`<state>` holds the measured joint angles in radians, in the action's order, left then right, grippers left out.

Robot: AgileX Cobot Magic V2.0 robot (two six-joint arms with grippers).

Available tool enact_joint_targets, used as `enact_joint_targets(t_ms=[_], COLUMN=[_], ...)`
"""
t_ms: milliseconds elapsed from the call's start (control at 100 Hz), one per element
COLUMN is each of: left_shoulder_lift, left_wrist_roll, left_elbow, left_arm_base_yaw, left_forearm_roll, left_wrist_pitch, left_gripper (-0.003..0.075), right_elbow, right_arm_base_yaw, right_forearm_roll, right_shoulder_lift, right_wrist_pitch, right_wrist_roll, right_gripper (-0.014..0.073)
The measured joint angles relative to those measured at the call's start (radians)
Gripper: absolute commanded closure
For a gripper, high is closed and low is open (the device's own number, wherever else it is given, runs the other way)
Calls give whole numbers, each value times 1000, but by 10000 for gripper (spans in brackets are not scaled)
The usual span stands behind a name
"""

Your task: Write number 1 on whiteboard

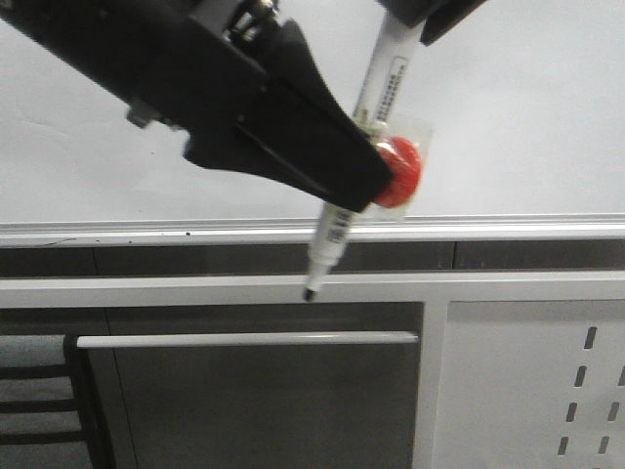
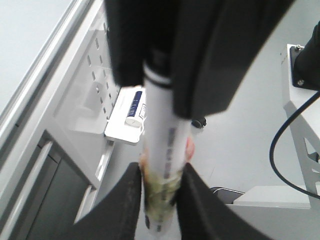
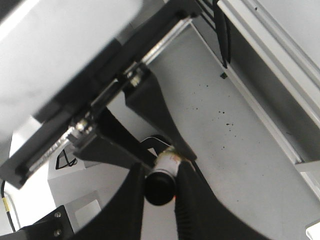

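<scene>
A white plastic marker pen (image 1: 388,83) bears black print; a red round disc (image 1: 398,171) clings beside it, before the pale grey-white glossy whiteboard (image 1: 527,117).

The whiteboard (image 1: 527,107) stands upright, pale and glossy, its silver aluminium bottom rail (image 1: 508,230) running across the front view (a few tiny dark specks on the rail). No written stroke shows on its surface.

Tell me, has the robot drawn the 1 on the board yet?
Not yet. The right gripper holds the marker as the left lets go, so picking it up looks done. Its tip is uncapped and hangs below the whiteboard, which shows no stroke. Lifting the tip to the board and drawing the line remains.
</scene>
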<state>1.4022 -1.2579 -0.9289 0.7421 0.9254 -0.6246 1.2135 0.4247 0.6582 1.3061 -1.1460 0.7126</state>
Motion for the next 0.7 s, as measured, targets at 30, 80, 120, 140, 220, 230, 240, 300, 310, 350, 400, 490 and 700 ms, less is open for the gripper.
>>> enact_joint_targets(t_ms=[30, 80, 120, 140, 220, 230, 240, 300, 310, 350, 400, 490, 700], left_shoulder_lift=[-10, -27, -44, -51, -95, -99, -107, -137, -145, -164, -192, -234, -343], left_wrist_roll=[2, 4, 6, 6, 6, 6, 6, 7, 7, 7, 7, 8, 33], left_elbow=[0, 0, 0, 0, 0, 0, 0, 0, 0, 0, 0, 0, 64], left_arm_base_yaw=[-16, -49, -80, -96, -163, -176, -183, -243, -250, -289, -334, -404, -507], left_forearm_roll=[0, 8, 26, 37, 84, 89, 98, 127, 134, 151, 166, 201, 254], left_wrist_pitch=[-6, -18, -29, -37, -58, -63, -66, -98, -102, -127, -154, -185, -173], left_gripper=[320, 239, 200, 192, 198, 199, 199, 216, 218, 235, 256, 343, 738], right_elbow=[0, 0, 0, -3, -27, -34, -38, -82, -88, -129, -182, -283, -428], right_arm_base_yaw=[2, 2, 2, 2, 4, 6, 6, 15, 17, 27, 42, 85, 193], right_forearm_roll=[0, 0, 0, 0, 0, -2, -2, -9, -11, -15, -22, -26, -27], right_shoulder_lift=[0, -5, -12, -19, -51, -59, -63, -105, -111, -145, -187, -267, -400], right_wrist_pitch=[6, 17, 27, 32, 81, 88, 101, 161, 179, 226, 311, 451, 750], right_wrist_roll=[0, 0, 0, 0, 0, 0, 0, 0, 0, 0, 0, 13, 28], right_gripper=[653, 645, 645, 645, 645, 645, 645, 645, 645, 645, 645, 645, 645])
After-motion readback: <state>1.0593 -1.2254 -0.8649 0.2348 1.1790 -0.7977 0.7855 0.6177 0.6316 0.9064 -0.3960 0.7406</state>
